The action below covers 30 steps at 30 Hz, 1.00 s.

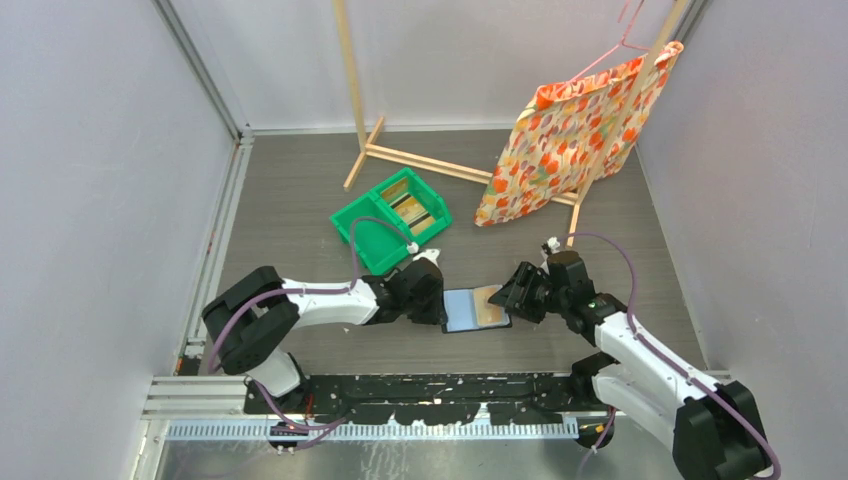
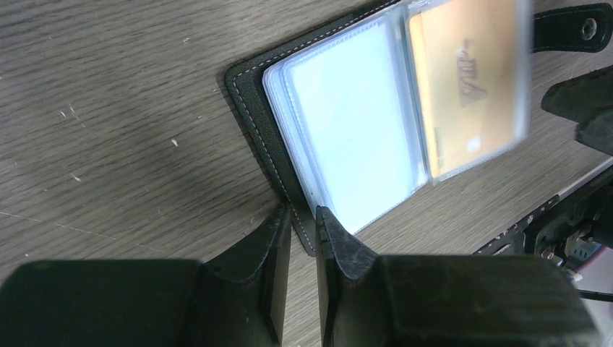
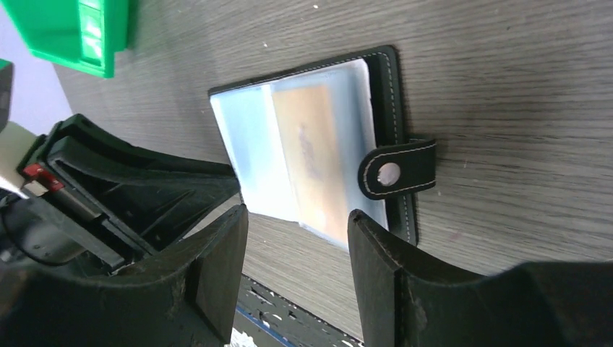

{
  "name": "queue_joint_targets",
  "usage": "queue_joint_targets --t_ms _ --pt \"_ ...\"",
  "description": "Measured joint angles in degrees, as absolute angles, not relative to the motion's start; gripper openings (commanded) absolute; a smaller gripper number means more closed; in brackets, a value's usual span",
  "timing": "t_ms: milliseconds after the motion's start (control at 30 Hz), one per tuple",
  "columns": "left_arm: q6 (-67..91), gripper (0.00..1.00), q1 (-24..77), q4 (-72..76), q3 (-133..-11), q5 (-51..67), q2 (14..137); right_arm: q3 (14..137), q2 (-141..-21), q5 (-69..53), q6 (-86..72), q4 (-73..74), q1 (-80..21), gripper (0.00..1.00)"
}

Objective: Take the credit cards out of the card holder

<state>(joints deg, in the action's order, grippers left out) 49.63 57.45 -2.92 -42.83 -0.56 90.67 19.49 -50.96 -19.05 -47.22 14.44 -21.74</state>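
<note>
**Item:** flat black stitched bi-fold card holder (image 1: 476, 310) with clear plastic sleeves. It lay open on the grey wood-grain table (image 1: 300, 190), between the two arms.

**Contents:** one orange-tan credit card (image 2: 470, 79), seated inside a sleeve on the snap-tab side.

**Left gripper** (image 2: 303, 213): fingers slightly open at the holder's cover edge.

**Right gripper** (image 3: 298, 217): fingers spread and empty, above the tab side.

**Nearby:** green two-compartment plastic bin (image 1: 352, 212), which stood beyond the left gripper.

The orange credit card (image 2: 463, 79) bears dark lettering (blurred, seemingly "VIP").
</note>
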Motion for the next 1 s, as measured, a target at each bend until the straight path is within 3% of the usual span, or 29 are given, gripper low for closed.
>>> queue_joint_targets --t_ms 533,1000 --pt "48.82 0.22 57.36 -8.05 -46.78 -1.93 84.84 18.74 -56.77 -19.64 -47.51 12.4 -21.74 0.58" --pt "49.3 0.2 56.9 -8.36 -49.76 0.82 94.7 18.0 -59.09 -23.7 -47.42 7.05 -21.74 0.59"
